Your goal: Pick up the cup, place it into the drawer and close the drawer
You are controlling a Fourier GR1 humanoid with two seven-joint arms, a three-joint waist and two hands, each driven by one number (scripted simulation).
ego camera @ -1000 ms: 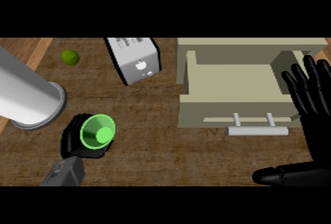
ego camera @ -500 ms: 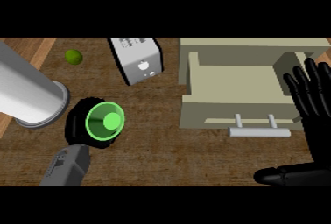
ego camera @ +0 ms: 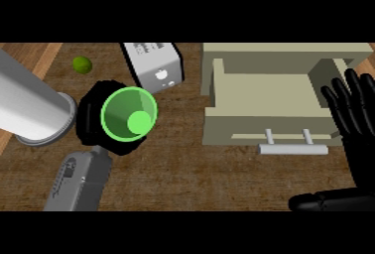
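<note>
Wooden counter (ego camera: 190, 168) underfoot, and the beige open drawer (ego camera: 267, 94) is our landmark. Well to its left, the left hand (ego camera: 93, 116) curls black fingers around the translucent green plastic cup (ego camera: 129, 115), mouth tipped up toward us, likely for carrying. At the drawer's right edge, the right hand (ego camera: 359, 129) rests, fingers straight and spread.

Open drawer (ego camera: 267, 94) bare inside; toaster (ego camera: 155, 64) behind cup (ego camera: 129, 114).
</note>
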